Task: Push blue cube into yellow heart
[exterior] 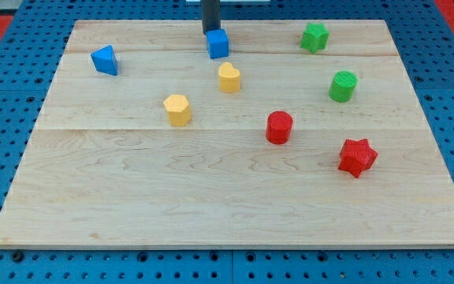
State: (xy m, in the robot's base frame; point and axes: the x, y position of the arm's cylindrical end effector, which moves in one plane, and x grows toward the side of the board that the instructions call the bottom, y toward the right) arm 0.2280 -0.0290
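Note:
The blue cube [218,44] sits near the view's top centre of the wooden board [227,197]. The yellow heart [228,77] lies just below it, slightly to the right, with a small gap between them. My tip [210,31] is at the cube's upper left edge, touching or almost touching it from the view's top side. The rod comes down from the top edge of the view.
A blue triangular block [105,60] is at the upper left. A yellow hexagonal block [177,109] lies left of centre. A green star [314,36] and a green cylinder [343,86] are at the upper right. A red cylinder [279,127] and a red star [357,156] are at the right.

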